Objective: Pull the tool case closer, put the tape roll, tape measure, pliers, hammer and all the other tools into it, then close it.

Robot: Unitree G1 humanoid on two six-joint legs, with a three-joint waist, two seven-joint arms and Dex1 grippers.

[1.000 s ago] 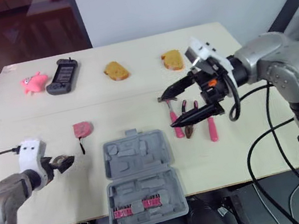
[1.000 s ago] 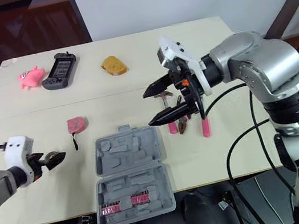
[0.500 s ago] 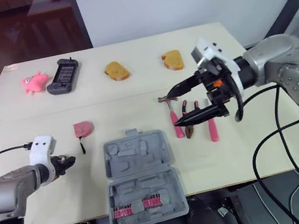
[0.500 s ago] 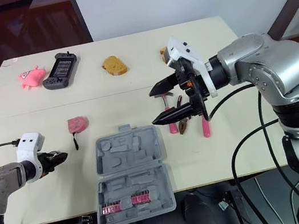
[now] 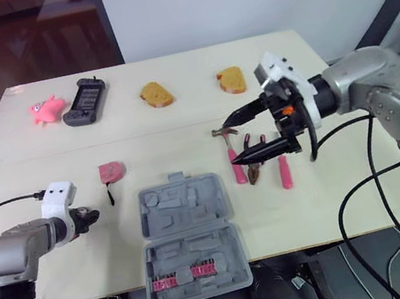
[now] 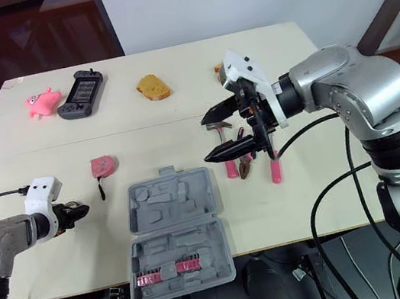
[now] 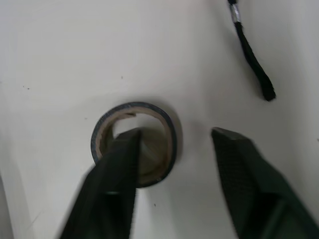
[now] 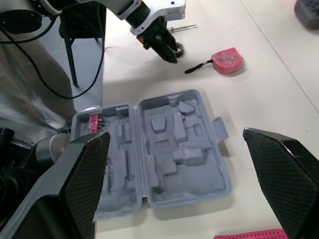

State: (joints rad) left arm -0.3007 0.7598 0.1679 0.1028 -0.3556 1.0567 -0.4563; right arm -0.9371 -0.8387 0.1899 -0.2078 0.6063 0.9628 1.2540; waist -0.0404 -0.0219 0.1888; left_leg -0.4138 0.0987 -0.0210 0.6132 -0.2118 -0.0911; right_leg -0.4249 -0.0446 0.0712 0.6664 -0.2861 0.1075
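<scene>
The grey tool case (image 5: 189, 238) lies open near the table's front edge. My left gripper (image 5: 87, 215) is down at the black tape roll (image 7: 133, 149), left of the case. One finger (image 7: 119, 164) stands inside the roll's hole, and the other finger (image 7: 239, 169) is outside with a gap, so the gripper is open. A pink tape measure (image 5: 110, 171) lies behind the left gripper. My right gripper (image 5: 230, 143) hovers wide open over the pink-handled hammer (image 5: 231, 161) and pliers (image 5: 253, 165). Another pink-handled tool (image 5: 283, 170) lies beside them.
At the back of the table lie a pink toy (image 5: 46, 109), a black game controller (image 5: 83, 102) and two bread pieces (image 5: 155, 94) (image 5: 231, 80). A pink bit rack (image 5: 180, 277) sits in the case's near half. Cables hang off the table's right edge.
My left gripper's fingers have drawn closer together around the tape roll's wall. The right gripper has shifted a little over the hammer and pliers and stays wide open.
</scene>
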